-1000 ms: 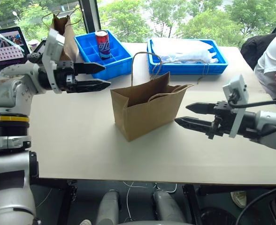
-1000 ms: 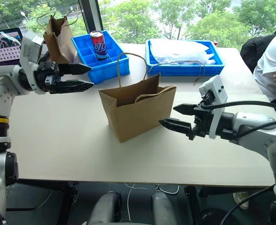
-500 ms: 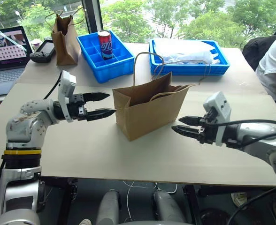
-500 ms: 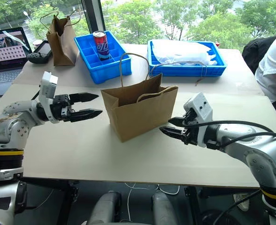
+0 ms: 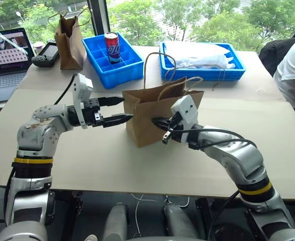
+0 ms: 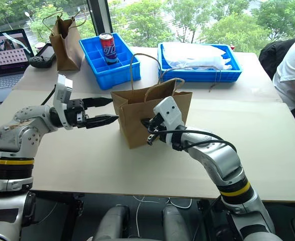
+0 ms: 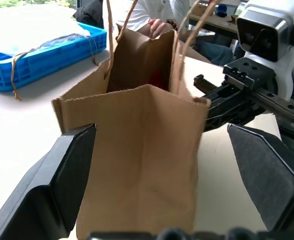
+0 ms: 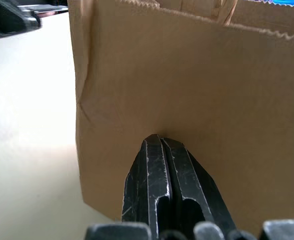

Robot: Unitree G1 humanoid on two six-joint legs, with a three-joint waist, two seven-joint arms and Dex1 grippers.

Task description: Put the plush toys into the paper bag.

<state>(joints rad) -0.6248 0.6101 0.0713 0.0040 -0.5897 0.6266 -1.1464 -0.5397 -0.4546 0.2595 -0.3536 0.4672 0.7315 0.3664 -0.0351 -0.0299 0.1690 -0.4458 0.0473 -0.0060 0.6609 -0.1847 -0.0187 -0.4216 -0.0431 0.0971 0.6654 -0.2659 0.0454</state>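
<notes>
Two black-fingered pincers meet at the wide light-brown kraft paper bag with thin twine loop handles, which stands upright and open-topped near the middle of the pale desk. The left pincer points level at the bag's left end with its fingers spread wide, one finger to each side of that narrow end, and holds nothing; from the wrist view I cannot tell whether they touch the paper. The right pincer is closed tight, fingers pressed flat together, and its tip rests against the bag's broad front wall; whether any paper is pinched between them cannot be told. Down inside the bag's mouth, seen from the left wrist, a patch of red shows, too little to make out its shape. Behind the bag, a blue plastic divided crate holds a red drinks can, and beside that, to the right behind the bag, a second blue tray carries a clear plastic wrapping. Further left of the bag, at the back, stand a narrower darker brown paper bag and an open laptop. A person in a white sleeve sits at the desk's edge, well right of the bag.
</notes>
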